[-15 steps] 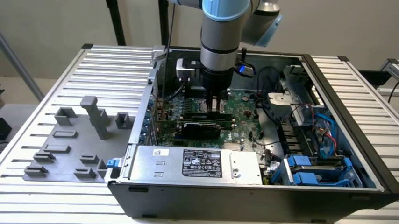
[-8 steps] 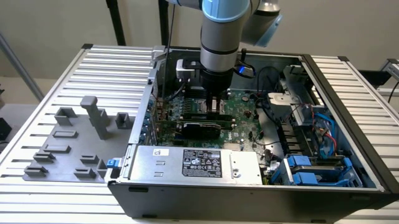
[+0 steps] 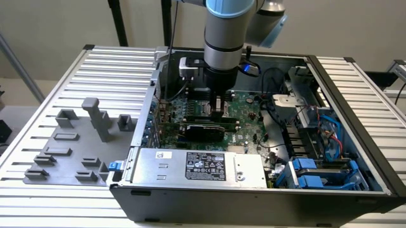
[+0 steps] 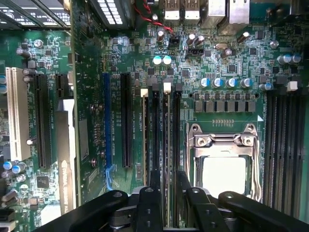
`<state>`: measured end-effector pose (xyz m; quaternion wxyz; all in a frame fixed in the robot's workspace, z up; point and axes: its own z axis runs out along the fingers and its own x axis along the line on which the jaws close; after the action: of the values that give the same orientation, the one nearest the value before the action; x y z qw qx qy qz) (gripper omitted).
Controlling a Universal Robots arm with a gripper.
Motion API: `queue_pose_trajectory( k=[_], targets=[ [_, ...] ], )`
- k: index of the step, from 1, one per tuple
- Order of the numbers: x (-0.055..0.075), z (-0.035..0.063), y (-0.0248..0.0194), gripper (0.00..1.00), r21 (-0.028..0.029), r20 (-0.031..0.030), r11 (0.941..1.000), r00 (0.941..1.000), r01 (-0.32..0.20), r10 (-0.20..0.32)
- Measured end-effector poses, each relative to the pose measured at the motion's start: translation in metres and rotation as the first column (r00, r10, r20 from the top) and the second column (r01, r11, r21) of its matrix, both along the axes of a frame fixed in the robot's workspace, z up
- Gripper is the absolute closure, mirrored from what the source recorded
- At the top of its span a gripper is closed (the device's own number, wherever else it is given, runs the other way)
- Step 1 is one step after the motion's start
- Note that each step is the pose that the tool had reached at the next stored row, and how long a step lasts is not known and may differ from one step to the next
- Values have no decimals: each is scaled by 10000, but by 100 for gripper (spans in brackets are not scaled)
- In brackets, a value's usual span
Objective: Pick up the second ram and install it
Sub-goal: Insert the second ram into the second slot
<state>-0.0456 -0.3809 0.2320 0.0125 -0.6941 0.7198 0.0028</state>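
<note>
My gripper [image 3: 219,110] hangs low inside the open computer case, over the green motherboard [image 3: 244,107]. In the wrist view its two black fingers [image 4: 154,186] stand a little apart on either side of the second ram [image 4: 167,140]. The ram is a thin stick standing on edge in a long slot beside the CPU socket [image 4: 223,166]. A small gap shows on each side of the stick, so the gripper [image 4: 168,180] is open around it. A white latch [image 4: 167,88] sits at the slot's far end. More long dark slots run parallel on both sides.
Grey holder blocks [image 3: 70,142] sit on the slatted table at the exterior view's left. Inside the case [image 3: 355,118] are a silver power supply [image 3: 197,165], a black expansion card [image 3: 203,129], loose cables and blue drive bays [image 3: 317,173] at the exterior view's right.
</note>
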Motion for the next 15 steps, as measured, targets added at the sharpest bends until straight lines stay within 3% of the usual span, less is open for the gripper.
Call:
queue_pose_trajectory(
  k=[3,8,10,15],
  targets=[
    [-1,77,0,72,2,-1,10000,10000,-1,1],
    [-13,92,0,74,5,-9,10000,10000,-1,1],
    [-17,92,0,87,4,-10,10000,10000,-1,1],
    [-19,93,0,89,4,-10,10000,10000,-1,1]
  ],
)
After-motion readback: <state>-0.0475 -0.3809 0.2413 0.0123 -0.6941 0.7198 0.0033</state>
